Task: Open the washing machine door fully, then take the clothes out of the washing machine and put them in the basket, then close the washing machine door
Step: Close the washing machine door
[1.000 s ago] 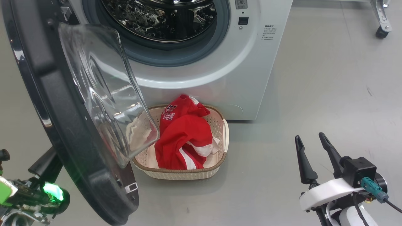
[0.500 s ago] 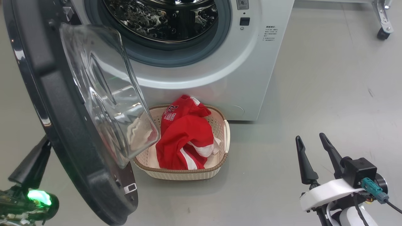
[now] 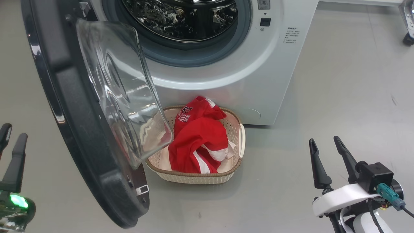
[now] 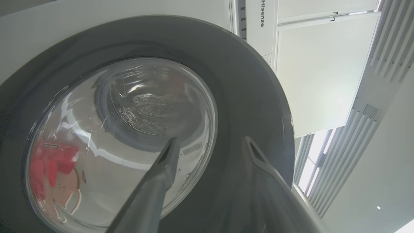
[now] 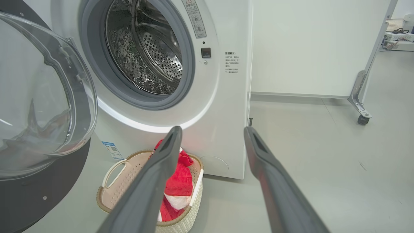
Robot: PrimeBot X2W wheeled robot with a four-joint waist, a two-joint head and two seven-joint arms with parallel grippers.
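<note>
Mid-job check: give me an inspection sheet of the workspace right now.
Surface: smooth grey floor.
Job's things: clothes lie in the basket before the washing machine; none seen in its drum; washing machine door open.
Clutter: nothing seen.
Hands: left hand open, facing the door's outer face; right hand open, empty.
Cables: dark cable with teal plug at right wrist.
Surroundings: white panel on wheeled frame beyond the machine.

A smooth, pale grey floor (image 3: 339, 81), lightly scuffed, spreads under even light. At its far edge a white partition panel (image 5: 307, 48) stands on a metal foot (image 5: 359, 94) with 1 black caster (image 5: 363, 120). Overhead, pale slats (image 4: 388, 42) line the ceiling.
</note>
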